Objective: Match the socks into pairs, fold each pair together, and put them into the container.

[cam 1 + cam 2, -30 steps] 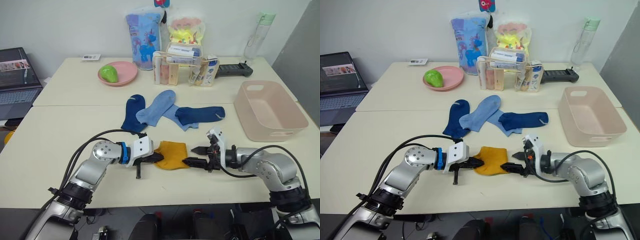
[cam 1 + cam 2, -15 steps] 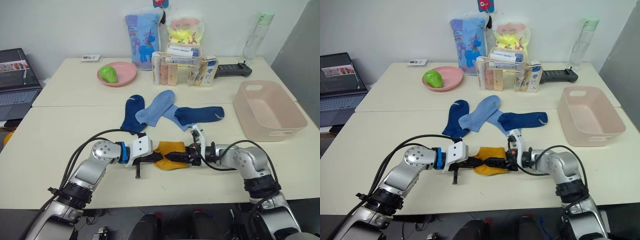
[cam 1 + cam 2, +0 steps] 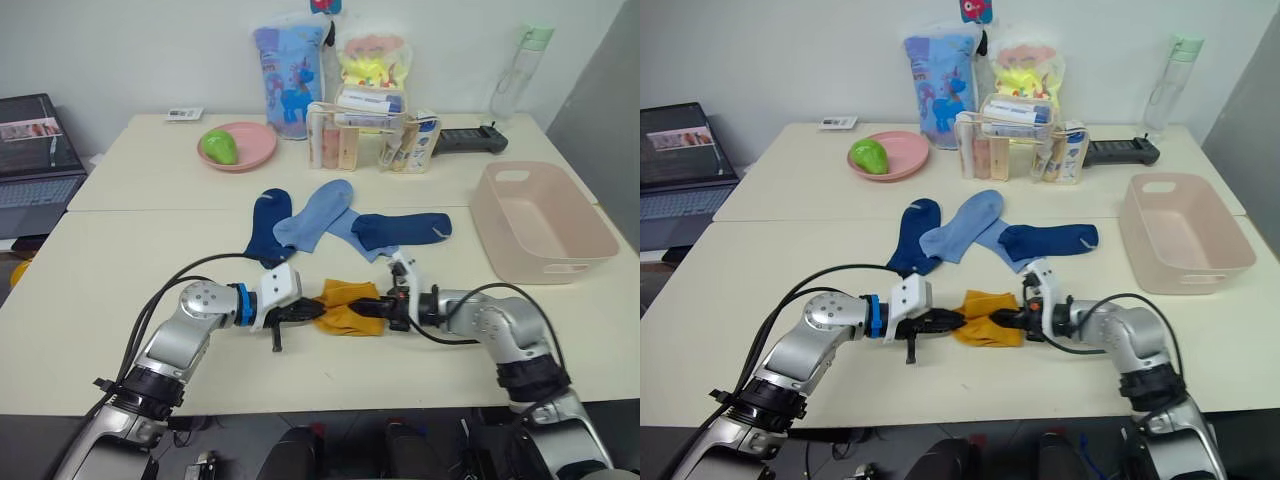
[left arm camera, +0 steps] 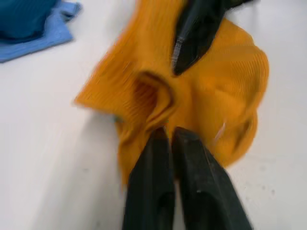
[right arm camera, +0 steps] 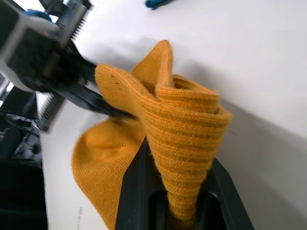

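A bunched mustard yellow sock [image 3: 345,305] lies near the table's front, between my two grippers. My right gripper [image 3: 376,308] is shut on a raised fold at its right side, and the right wrist view shows the knit [image 5: 177,124] pinched between the fingers [image 5: 136,182]. My left gripper [image 3: 305,314] rests at the sock's left edge [image 4: 220,86]. Further back lie two dark navy socks [image 3: 268,225] [image 3: 402,228] and overlapping light blue socks [image 3: 315,212]. The pale pink container [image 3: 575,240] stands at the right with nothing in it.
A pink plate [image 3: 252,150] with a green fruit sits at the back left. A clear organizer [image 3: 365,135], printed bags, a bottle [image 3: 512,65] and a black remote [image 3: 465,138] line the back. A laptop [image 3: 30,160] stands off the left side.
My right gripper moved left onto the mustard sock and shut on it, pushing the fabric into a raised fold. The left gripper stayed at the sock's left edge.
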Motion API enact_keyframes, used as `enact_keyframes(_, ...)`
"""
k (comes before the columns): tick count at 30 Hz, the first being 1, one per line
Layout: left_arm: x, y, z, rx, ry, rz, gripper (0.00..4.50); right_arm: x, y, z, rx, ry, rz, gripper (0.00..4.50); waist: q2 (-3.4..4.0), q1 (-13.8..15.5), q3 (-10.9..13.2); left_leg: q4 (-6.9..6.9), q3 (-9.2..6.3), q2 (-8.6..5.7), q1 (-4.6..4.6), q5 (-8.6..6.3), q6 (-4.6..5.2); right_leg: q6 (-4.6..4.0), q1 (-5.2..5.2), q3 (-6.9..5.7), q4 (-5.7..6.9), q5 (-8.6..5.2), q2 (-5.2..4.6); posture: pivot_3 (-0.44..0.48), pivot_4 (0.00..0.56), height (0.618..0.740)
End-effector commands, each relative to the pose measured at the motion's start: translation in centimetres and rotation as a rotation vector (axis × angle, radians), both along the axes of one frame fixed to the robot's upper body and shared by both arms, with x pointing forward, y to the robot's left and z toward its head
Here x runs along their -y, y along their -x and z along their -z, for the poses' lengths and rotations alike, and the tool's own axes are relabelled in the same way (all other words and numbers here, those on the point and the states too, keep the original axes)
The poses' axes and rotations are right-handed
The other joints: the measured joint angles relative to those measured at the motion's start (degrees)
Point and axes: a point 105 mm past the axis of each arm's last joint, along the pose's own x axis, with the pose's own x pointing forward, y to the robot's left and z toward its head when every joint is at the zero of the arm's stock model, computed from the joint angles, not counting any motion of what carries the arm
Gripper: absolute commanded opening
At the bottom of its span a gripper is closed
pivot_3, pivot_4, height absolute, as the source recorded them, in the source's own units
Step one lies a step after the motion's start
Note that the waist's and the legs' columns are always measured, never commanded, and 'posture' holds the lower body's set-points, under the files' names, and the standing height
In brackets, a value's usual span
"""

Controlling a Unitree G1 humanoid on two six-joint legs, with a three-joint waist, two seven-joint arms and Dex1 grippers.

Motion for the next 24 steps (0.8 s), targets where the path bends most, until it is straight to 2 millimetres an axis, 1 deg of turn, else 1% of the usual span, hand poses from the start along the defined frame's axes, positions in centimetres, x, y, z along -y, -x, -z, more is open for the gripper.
enact_keyframes(1, 1.3, -0.1, -5.9, 0.026, 0.183, 0.028, 1.60, 1.8, -0.6, -4.5, 0.164, -0.039, 0.053, 0.00, -0.01, 0.0, 0.0, 0.01, 0.00, 0.00, -0.02, 0.00, 0.00, 0.00, 0.00, 0.00, 0.00, 0.00, 0.00, 0.000, 0.150, 0.740)
enact_keyframes(2, 1.6, 0.0, -6.8, 0.019, 0.207, 0.041, 1.92, 2.6, -0.8, -5.6, 0.204, -0.036, 0.078, 0.00, -0.01, 0.0, 0.0, 0.01, -0.01, 0.00, -0.03, 0.00, 0.00, 0.00, 0.00, 0.00, 0.00, 0.00, 0.00, 0.000, 0.150, 0.740)
enact_keyframes(6, 3.6, -0.8, -10.8, 0.076, 0.264, 0.061, 3.22, 7.2, -2.4, -11.4, 0.448, 0.087, 0.224, 0.00, 0.04, -0.1, 0.0, -0.01, 0.04, -0.02, -0.04, 0.11, -0.19, 0.00, 0.00, 0.02, -0.01, 0.00, 0.00, 0.000, 0.150, 0.740)
enact_keyframes(9, 5.7, -1.1, -13.5, 0.110, 0.343, 0.094, 4.24, 11.8, -3.2, -14.9, 0.628, 0.299, 0.327, 0.00, -0.01, 0.2, 0.1, -0.02, 0.04, -0.03, -0.03, 0.12, -0.20, 0.01, 0.03, -0.01, -0.04, 0.00, -0.01, 0.000, 0.150, 0.740)
enact_keyframes(10, 6.5, -1.1, -14.3, 0.125, 0.365, 0.115, 4.47, 13.5, -3.5, -16.2, 0.686, 0.375, 0.376, 0.00, -0.03, 0.2, 0.1, 0.00, 0.04, -0.02, -0.05, 0.12, -0.21, 0.02, 0.04, -0.04, -0.07, -0.01, -0.01, 0.000, 0.150, 0.740)
enact_keyframes(12, 8.1, -1.0, -15.1, 0.146, 0.382, 0.149, 4.47, 16.6, -4.2, -18.4, 0.780, 0.485, 0.501, 0.00, -0.07, 0.1, 0.1, -0.02, 0.12, 0.00, -0.09, 0.13, -0.22, 0.03, 0.05, -0.02, -0.11, -0.01, -0.02, 0.000, 0.150, 0.740)
enact_keyframes(13, 8.6, -1.0, -15.1, 0.159, 0.373, 0.165, 4.47, 17.8, -4.4, -19.0, 0.814, 0.539, 0.539, 0.00, -0.07, 0.1, 0.1, 0.00, 0.18, 0.00, -0.09, 0.13, -0.22, 0.03, 0.05, 0.01, -0.11, -0.01, -0.02, 0.000, 0.150, 0.740)
enact_keyframes(16, 9.7, -1.0, -15.0, 0.175, 0.384, 0.189, 4.47, 20.7, -5.0, -19.5, 0.909, 0.785, 0.564, 0.00, -0.07, -0.3, 0.1, -0.06, 0.38, 0.05, 0.01, 0.13, -0.21, 0.03, 0.06, 0.15, -0.08, -0.01, -0.02, 0.000, 0.150, 0.740)
enact_keyframes(18, 10.3, -1.3, -15.1, 0.198, 0.392, 0.182, 4.47, 22.3, -5.4, -19.1, 0.962, 0.969, 0.528, 0.00, -0.07, -0.4, 0.1, -0.07, 0.47, 0.10, 0.07, 0.14, -0.22, 0.03, 0.05, 0.18, -0.01, -0.01, 0.00, 0.000, 0.150, 0.740)
enact_keyframes(20, 11.0, -1.3, -15.5, 0.209, 0.406, 0.197, 4.47, 23.4, -6.1, -18.4, 1.008, 1.141, 0.459, 0.00, -0.08, -0.4, 0.1, -0.06, 0.58, 0.16, 0.10, 0.14, -0.22, 0.03, 0.04, 0.21, 0.01, -0.01, 0.01, 0.000, 0.150, 0.740)
enact_keyframes(22, 11.8, -0.8, -15.8, 0.203, 0.427, 0.227, 4.47, 24.6, -6.8, -16.5, 0.999, 1.301, 0.361, 0.00, -0.08, -0.4, 0.1, -0.05, 0.68, 0.21, 0.09, 0.14, -0.22, 0.03, 0.05, 0.22, 0.00, -0.01, 0.01, 0.000, 0.150, 0.740)
enact_keyframes(23, 12.1, -0.6, -15.8, 0.196, 0.433, 0.237, 4.47, 24.9, -7.1, -15.8, 0.997, 1.339, 0.321, 0.00, -0.09, -0.3, 0.1, -0.04, 0.74, 0.21, 0.09, 0.14, -0.22, 0.03, 0.04, 0.25, 0.00, -0.01, 0.01, 0.000, 0.150, 0.740)
enact_keyframes(24, 12.4, -0.4, -15.6, 0.192, 0.432, 0.248, 4.47, 25.2, -7.6, -14.5, 0.974, 1.392, 0.259, 0.00, -0.09, -0.4, 0.1, -0.04, 0.77, 0.21, 0.08, 0.14, -0.22, 0.03, 0.04, 0.27, -0.02, -0.01, 0.01, 0.000, 0.150, 0.740)
